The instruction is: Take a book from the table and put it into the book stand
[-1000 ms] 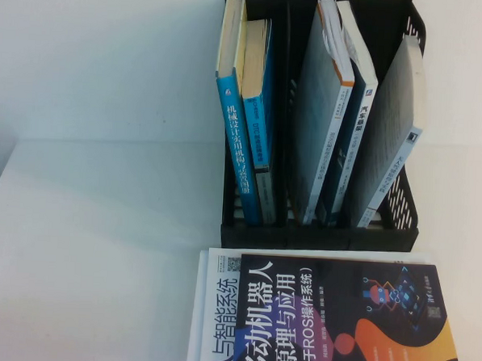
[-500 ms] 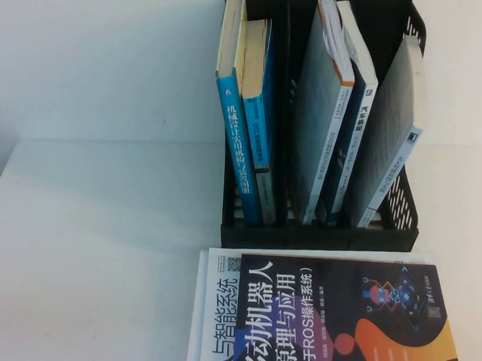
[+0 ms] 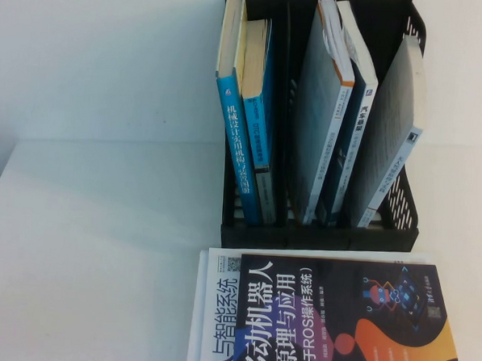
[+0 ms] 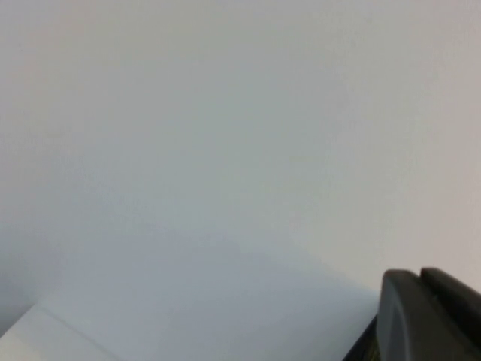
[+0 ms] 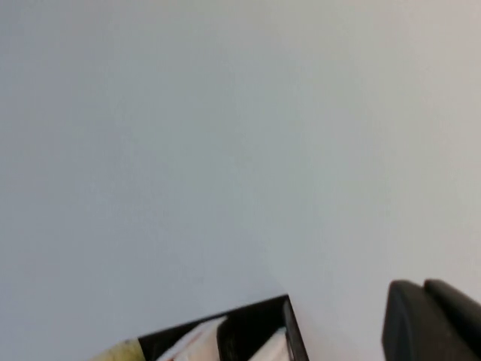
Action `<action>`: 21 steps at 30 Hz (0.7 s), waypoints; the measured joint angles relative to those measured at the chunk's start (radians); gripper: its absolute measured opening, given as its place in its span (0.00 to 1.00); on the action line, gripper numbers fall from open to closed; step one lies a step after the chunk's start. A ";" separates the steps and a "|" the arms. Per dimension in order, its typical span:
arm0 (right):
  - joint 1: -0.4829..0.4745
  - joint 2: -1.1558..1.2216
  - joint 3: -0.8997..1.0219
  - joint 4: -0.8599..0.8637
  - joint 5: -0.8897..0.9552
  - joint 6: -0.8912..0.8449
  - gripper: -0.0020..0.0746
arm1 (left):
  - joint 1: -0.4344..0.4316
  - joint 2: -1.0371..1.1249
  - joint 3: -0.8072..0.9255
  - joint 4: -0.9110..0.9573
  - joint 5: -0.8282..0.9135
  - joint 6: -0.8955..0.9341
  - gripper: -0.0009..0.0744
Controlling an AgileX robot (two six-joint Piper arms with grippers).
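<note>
The book [image 3: 339, 323], dark-covered with white Chinese title and orange swirl art, lies flat on the table [image 3: 100, 246] near its front edge, just in front of the book stand [image 3: 319, 233]. The black book stand stands upright at the back, and each of its three slots holds books. Neither arm appears in the high view. In the left wrist view my left gripper [image 4: 419, 275] is shut, its dark fingers pressed together before a pale wall. My right gripper [image 5: 423, 286] looks shut the same way, beside the book stand's top corner [image 5: 289, 323].
A white-covered book [image 3: 214, 308] lies under the dark one, sticking out on its left. Blue-spined books [image 3: 247, 148] fill the stand's left slot, grey and white ones [image 3: 333, 112] the middle, a pale one [image 3: 393, 132] the right. Bare tabletop spreads to the left.
</note>
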 joint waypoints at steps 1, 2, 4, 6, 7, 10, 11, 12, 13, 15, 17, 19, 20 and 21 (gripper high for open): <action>0.000 0.000 0.000 0.002 -0.021 0.012 0.02 | 0.000 0.000 0.000 0.000 -0.020 -0.026 0.01; 0.000 0.000 0.000 0.002 -0.040 0.028 0.02 | 0.000 0.000 0.000 0.000 -0.038 -0.053 0.01; 0.000 0.000 0.000 0.002 -0.079 0.049 0.02 | 0.000 0.000 0.000 0.019 -0.092 -0.146 0.01; 0.000 0.000 0.000 0.006 -0.134 0.054 0.02 | 0.000 0.000 0.000 0.080 -0.157 -0.218 0.01; 0.000 0.000 0.000 0.012 -0.160 0.054 0.02 | 0.000 0.000 0.000 0.127 -0.195 -0.253 0.01; 0.000 0.000 0.000 0.027 -0.270 0.054 0.02 | 0.000 0.000 0.000 0.292 -0.308 -0.331 0.01; 0.000 0.000 0.000 0.036 -0.308 0.054 0.02 | 0.000 -0.001 0.000 0.337 -0.332 -0.345 0.01; 0.000 0.000 0.000 0.043 -0.345 0.054 0.02 | 0.000 -0.001 -0.004 0.387 -0.349 -0.357 0.01; 0.000 0.000 0.000 0.048 -0.375 0.054 0.02 | 0.000 -0.002 -0.018 0.433 -0.350 -0.365 0.01; 0.000 0.000 0.000 0.059 -0.435 0.055 0.02 | 0.000 -0.002 -0.070 0.514 -0.323 -0.375 0.01; 0.000 0.000 -0.022 0.059 -0.449 0.058 0.02 | 0.000 -0.002 -0.144 0.571 -0.273 -0.374 0.01; 0.000 0.000 -0.082 0.059 -0.441 0.050 0.02 | 0.000 -0.004 -0.234 0.614 -0.190 -0.363 0.01; 0.000 0.000 -0.123 0.059 -0.425 0.038 0.02 | 0.000 -0.004 -0.279 0.622 -0.152 -0.349 0.01; 0.000 0.000 -0.168 0.060 -0.400 0.021 0.02 | 0.000 -0.004 -0.323 0.629 -0.104 -0.323 0.01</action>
